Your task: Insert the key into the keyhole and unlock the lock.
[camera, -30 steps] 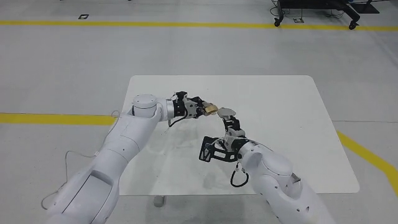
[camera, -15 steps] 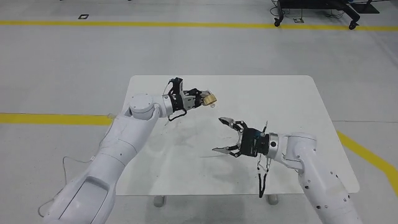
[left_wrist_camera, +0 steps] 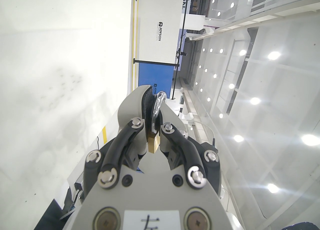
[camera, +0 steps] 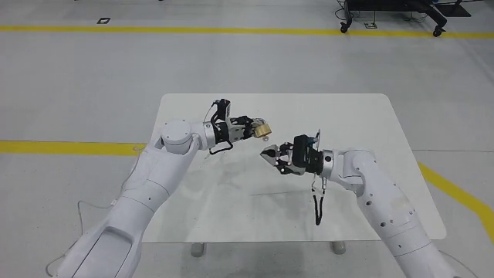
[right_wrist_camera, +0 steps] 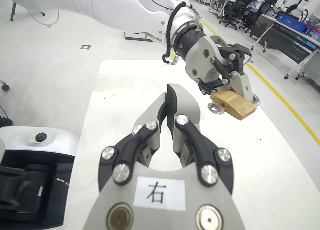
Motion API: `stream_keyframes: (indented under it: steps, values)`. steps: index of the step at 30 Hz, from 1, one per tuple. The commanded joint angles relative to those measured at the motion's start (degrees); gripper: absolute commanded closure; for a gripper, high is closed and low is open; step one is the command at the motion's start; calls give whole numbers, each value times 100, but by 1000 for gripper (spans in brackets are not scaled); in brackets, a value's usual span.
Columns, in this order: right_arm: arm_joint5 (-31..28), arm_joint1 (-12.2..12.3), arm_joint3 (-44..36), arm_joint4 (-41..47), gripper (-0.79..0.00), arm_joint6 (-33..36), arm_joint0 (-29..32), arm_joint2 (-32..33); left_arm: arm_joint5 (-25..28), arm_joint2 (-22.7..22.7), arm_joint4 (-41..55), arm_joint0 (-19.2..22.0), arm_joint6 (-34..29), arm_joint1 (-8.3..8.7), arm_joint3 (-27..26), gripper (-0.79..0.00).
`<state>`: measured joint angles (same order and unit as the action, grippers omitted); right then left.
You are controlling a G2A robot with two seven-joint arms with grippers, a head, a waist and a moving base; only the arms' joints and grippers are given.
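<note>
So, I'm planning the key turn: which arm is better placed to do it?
Right. The left gripper is clamped on the padlock, while the right gripper is shut, empty and close to the protruding key.

Hidden: lock [right_wrist_camera: 237,107] shackle, mostly, inside left tool [right_wrist_camera: 247,92]; key [right_wrist_camera: 217,108] blade, inside lock

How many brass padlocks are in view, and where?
1. The brass padlock is clamped in the left gripper, held above the white table, with a silver key at its end. None seems hidden.
</note>
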<state>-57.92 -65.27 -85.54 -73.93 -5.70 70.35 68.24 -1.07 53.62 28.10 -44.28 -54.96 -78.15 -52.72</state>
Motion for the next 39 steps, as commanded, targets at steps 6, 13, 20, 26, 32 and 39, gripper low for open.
stream_keyframes:
  steps: [6,13,20,26,32,39]
  values:
    - [95,-5,372,198,0,20,-205,-25,-41,2,-95,-27,-57,7,-61,0]
    - [300,-15,494,198,0,26,-271,-113,-119,-22,-109,-32,-104,-7,-62,0]
    - [225,41,232,64,0,-173,-119,-1,-150,1,-43,-11,-160,-19,-8,0]
    - [1343,144,-786,-1104,-163,-232,521,321,-131,117,151,-62,67,-29,14,0]
    - [3204,144,-1884,-2619,-212,296,1265,143,-197,142,147,-86,201,-35,-3,0]
    - [4134,81,-2224,-3443,-175,679,1452,-282,-250,159,110,-102,259,-38,-32,0]
